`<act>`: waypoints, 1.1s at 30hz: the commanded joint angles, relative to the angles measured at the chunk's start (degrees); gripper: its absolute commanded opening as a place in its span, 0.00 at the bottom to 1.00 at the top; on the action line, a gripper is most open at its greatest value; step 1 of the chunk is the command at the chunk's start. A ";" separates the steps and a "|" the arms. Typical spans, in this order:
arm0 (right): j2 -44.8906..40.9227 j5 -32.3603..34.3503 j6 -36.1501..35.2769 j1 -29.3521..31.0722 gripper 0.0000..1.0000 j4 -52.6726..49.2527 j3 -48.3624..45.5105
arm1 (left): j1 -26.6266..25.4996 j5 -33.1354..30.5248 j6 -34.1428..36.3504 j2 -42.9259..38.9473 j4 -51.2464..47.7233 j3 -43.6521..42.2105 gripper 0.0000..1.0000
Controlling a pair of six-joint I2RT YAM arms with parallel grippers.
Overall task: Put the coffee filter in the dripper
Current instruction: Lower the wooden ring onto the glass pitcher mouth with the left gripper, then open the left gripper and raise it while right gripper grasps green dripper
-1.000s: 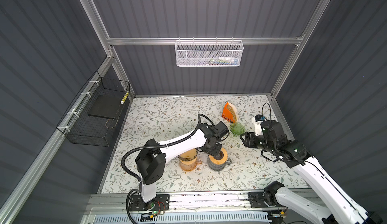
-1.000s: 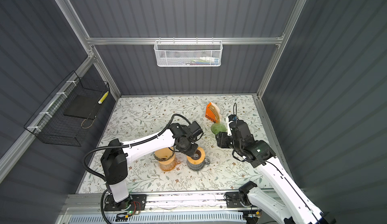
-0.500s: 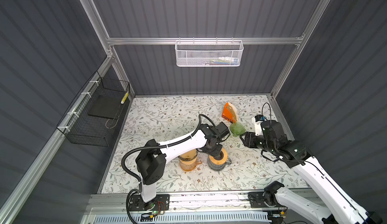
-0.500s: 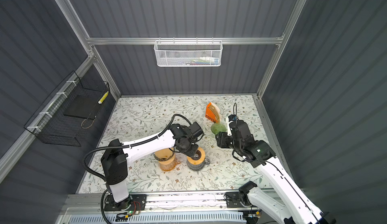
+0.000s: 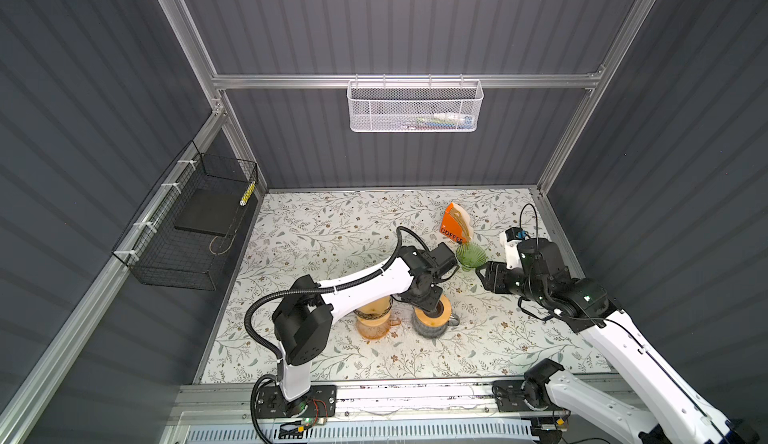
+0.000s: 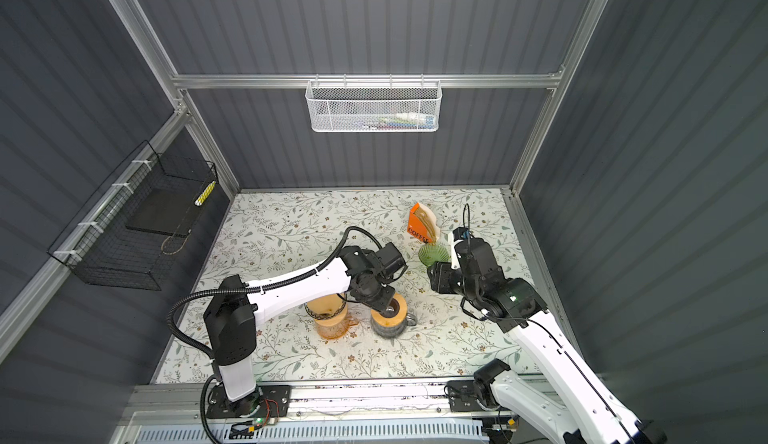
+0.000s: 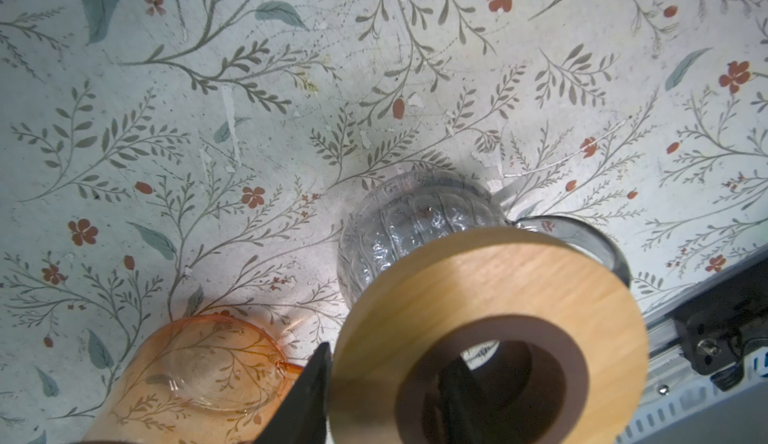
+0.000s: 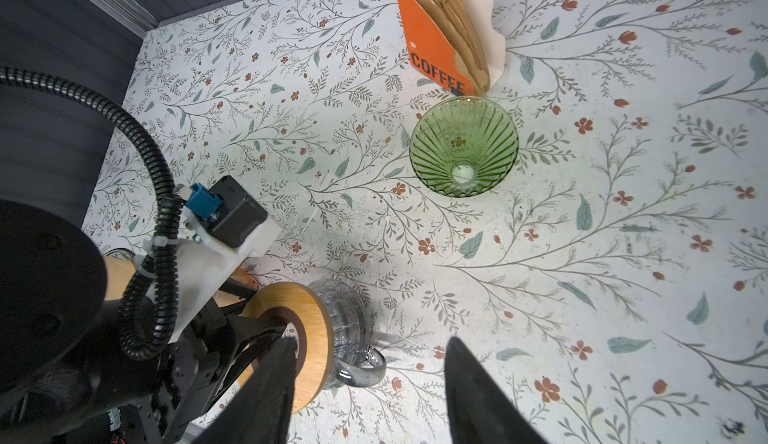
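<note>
Scene with both arms low over the floral table [image 5: 332, 230], as I see it from my station. Left hand [image 7: 387, 356]: its fingers stand astride the wall of the wooden ring [image 7: 490, 292] that caps the clear glass carafe [image 7: 415, 221], one outside the rim and one down in the hole. They have spread a little over the last second, while ring, carafe and the orange glass cup [image 7: 199, 371] to the left have kept their places. I judge that I am letting go of the ring, though I cannot tell whether the fingers still press on it. Right hand [image 8: 370, 396]: fingers well apart with nothing between them, hovering just near and right of the green glass dripper [image 8: 463, 147]. Meaning for the task: the filter step proper has not begun, since the dripper is empty and stands on the table, not on the ring. Coffee filters [image 8: 453, 26]: brown papers, upright in the orange box [image 8: 428, 51] towards the back of the table, a little right of centre, just beyond the dripper; touching it or not, I cannot tell. Writing: "COFFEE" in black capitals on the box's orange face; no brand or other lettering can be read.
</note>
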 commanded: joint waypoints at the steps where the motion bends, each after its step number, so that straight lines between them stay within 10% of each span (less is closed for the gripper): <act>1: -0.38 0.26 -0.16 -0.26 0.58 0.10 0.14 | -0.48 -0.77 0.10 -0.29 -1.69 1.98 0.43; 33: 2.35 0.53 -0.89 -3.77 0.61 2.77 -1.31 | -0.42 -4.34 -0.74 -6.19 1.00 5.53 0.44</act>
